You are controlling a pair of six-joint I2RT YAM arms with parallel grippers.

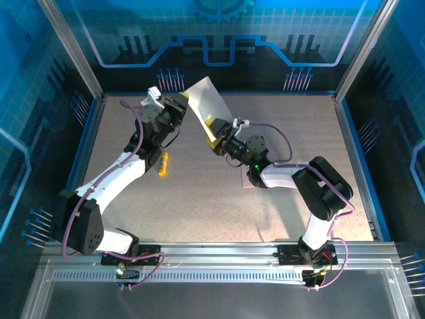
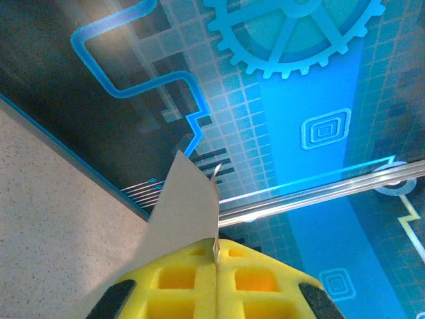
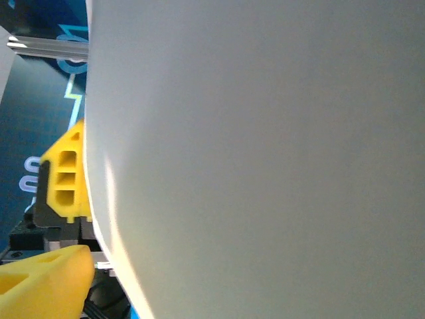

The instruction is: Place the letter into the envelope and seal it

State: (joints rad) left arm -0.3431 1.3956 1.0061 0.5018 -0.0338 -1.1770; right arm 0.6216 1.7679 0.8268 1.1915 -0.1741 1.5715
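Top external view: the letter [image 1: 207,100] is held clear of the table [image 1: 199,212], in the air between the two arms toward the far side. The left gripper [image 1: 182,106] is clamped on its far-left edge. Left wrist view confirms it: the left gripper [image 2: 216,256] has its yellow fingers [image 2: 179,279] pressed together on the tan sheet [image 2: 186,212], which rises from them to a point. The right gripper [image 1: 216,127] sits at the sheet's near lower edge with jaws standing wide. Right wrist view: the pale face of the letter [image 3: 265,159] lies right up against the camera, with one yellow finger [image 3: 40,279] at lower left. Whether the sheet lies between the right jaws cannot be told. The envelope [image 1: 246,178] lies flat on the table as a pink sliver under the right forearm, mostly hidden, so its flap cannot be read. A small yellow stick [image 1: 164,163] lies beside the left arm. Progress, as judged: the letter is picked up and nothing more, with insertion and sealing both left to do. Orientation: the sheet is tilted up rather than flat. Its longer run goes diagonally from far-left to near-right, with the near end toward the right gripper. Whether it is folded cannot be told.
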